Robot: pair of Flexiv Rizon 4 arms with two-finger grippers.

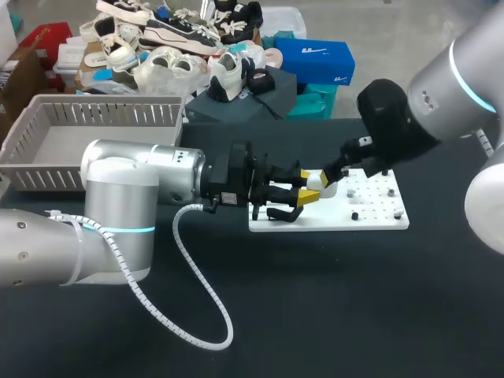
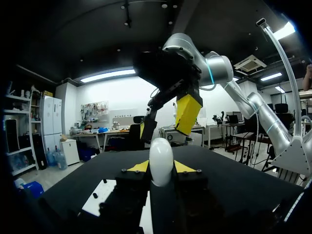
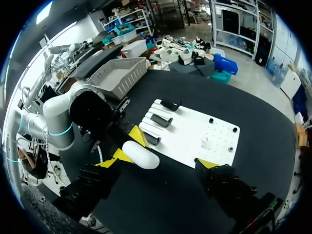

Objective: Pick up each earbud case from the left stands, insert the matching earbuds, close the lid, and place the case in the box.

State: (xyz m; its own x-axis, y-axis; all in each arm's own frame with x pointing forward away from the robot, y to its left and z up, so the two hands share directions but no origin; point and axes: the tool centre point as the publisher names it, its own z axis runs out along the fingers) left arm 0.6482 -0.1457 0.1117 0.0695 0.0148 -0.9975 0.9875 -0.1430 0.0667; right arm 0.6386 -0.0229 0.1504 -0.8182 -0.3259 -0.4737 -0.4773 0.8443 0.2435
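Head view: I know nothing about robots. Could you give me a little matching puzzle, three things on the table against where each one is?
Things:
1. earbud case
2. grey basket
3. white board

Places:
A. at the far left of the table
B. lying flat on the table, right of the middle
C. gripped between the left jaws

Pairs: 1-C, 2-A, 3-B.

My left end effector (image 1: 311, 190) has yellow tips, and the earbud case (image 2: 161, 161) is plain white. The desk (image 1: 331, 299) is black, the board (image 1: 378, 221) white with black stands (image 3: 160, 119), the slatted box (image 1: 110, 114) pale grey.
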